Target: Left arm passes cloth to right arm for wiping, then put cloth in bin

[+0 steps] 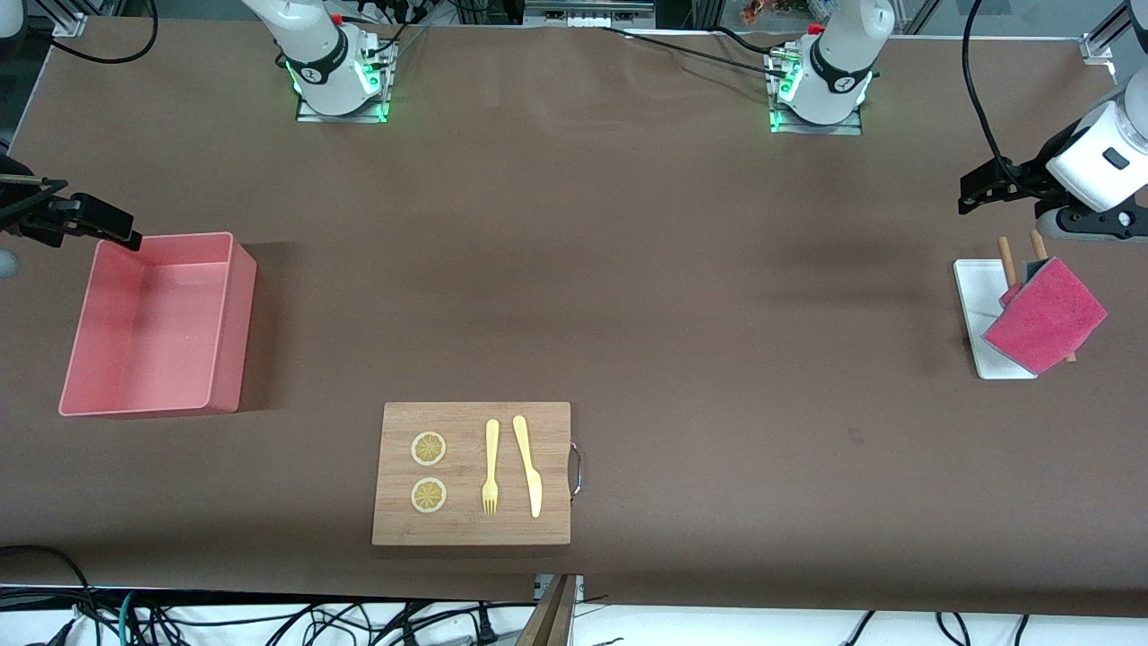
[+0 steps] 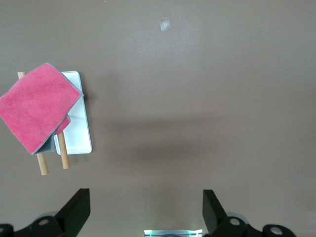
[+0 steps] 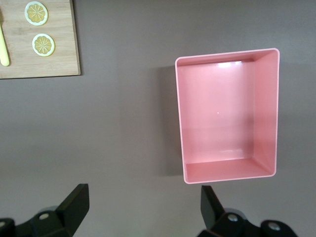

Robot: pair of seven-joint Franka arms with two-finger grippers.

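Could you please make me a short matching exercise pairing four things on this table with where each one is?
Things:
1. cloth
2. bin
3. fork
4. left gripper

Places:
A. on the wooden board
B. over bare table, jaws open
C. draped over two wooden rods by the white tray
D. at the right arm's end of the table

Pairs: 1-C, 2-D, 3-A, 4-B

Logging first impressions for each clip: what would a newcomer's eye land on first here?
Probably the cloth, bright magenta, draped over two wooden sticks and a white tray at the left arm's end of the table. Next, the bin at the right arm's end, with nothing in it. Then the board nearest the camera, carrying two lemon slices, a fork and a knife. The left gripper and right gripper both hang open.
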